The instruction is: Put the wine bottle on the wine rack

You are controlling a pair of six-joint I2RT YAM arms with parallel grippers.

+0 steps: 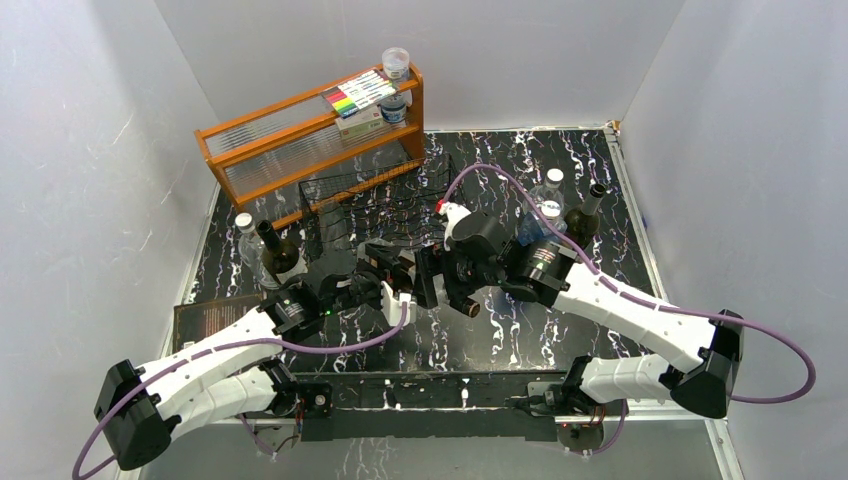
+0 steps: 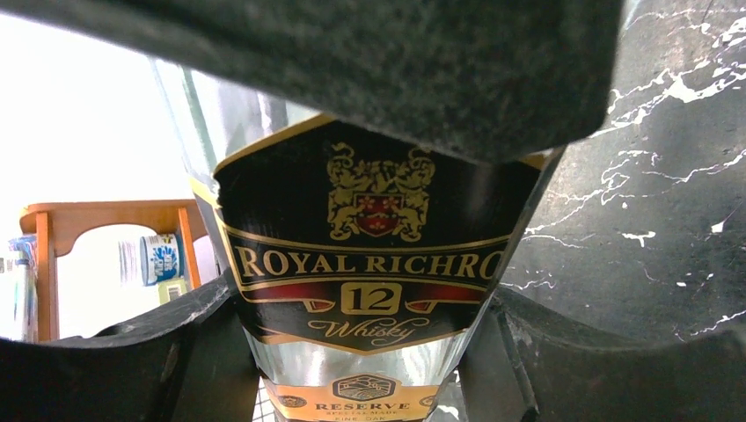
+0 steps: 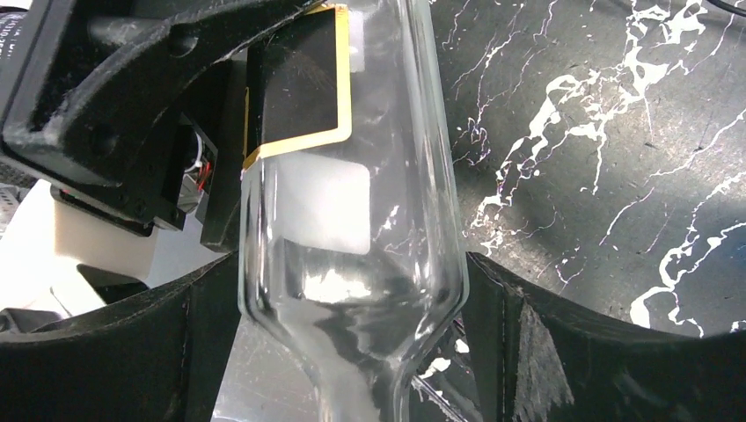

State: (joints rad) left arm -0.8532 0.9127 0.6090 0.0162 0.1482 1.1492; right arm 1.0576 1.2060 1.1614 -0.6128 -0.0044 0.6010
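A clear glass bottle point(image 1: 420, 275) with a black and gold "Royal Richro 12 Whisky" label is held in my left gripper, in front of the black wire wine rack point(image 1: 380, 200). My left gripper point(image 1: 385, 285) is shut on the bottle's labelled body point(image 2: 369, 264), one finger point(image 2: 114, 360) on each side. My right gripper point(image 1: 445, 275) is open around the bottle's shoulder point(image 3: 352, 264), just above where it narrows to the neck. The right wrist view also shows the left gripper's body point(image 3: 114, 114) close against the bottle. The rack's cradles show no bottles.
An orange wooden shelf point(image 1: 300, 135) with markers and jars stands behind the rack. A dark bottle point(image 1: 278, 255) and a clear capped bottle point(image 1: 245, 228) stand at left. A dark bottle point(image 1: 585, 215) and two clear capped bottles point(image 1: 550, 195) stand at right. A dark flat box point(image 1: 205, 320) lies at the near left.
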